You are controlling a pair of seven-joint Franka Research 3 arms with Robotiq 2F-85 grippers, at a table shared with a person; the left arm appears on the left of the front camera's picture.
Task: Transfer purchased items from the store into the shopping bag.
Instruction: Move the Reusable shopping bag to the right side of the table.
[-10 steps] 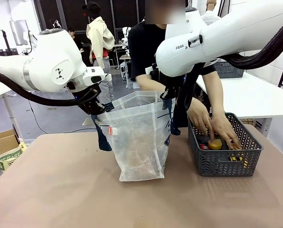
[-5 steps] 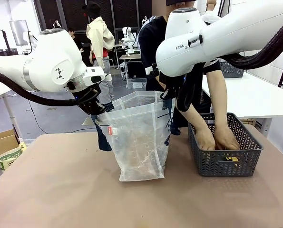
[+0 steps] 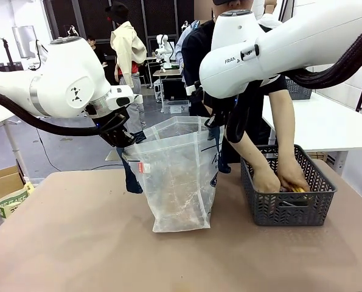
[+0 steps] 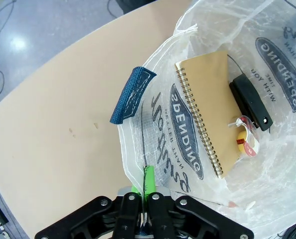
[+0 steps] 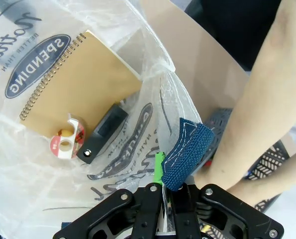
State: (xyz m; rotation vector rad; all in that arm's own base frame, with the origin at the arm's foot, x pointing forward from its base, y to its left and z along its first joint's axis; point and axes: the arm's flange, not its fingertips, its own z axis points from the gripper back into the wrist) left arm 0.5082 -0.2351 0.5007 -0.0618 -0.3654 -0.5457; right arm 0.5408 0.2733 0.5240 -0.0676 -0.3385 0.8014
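While my left pincer (image 4: 148, 175) and right pincer (image 5: 160, 172) clamp the shopping bag (image 3: 177, 182) rim, mid table (image 3: 77, 243), the person's hands (image 3: 268, 181) dig in the store (image 3: 288, 210) near the right edge. Loading step, probably; next needs the mouth held wide.

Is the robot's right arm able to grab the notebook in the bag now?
Probably not: the right arm's fingers are shut on the rim of the shopping bag, holding it open. The notebook lies uncovered below, but letting go comes first.
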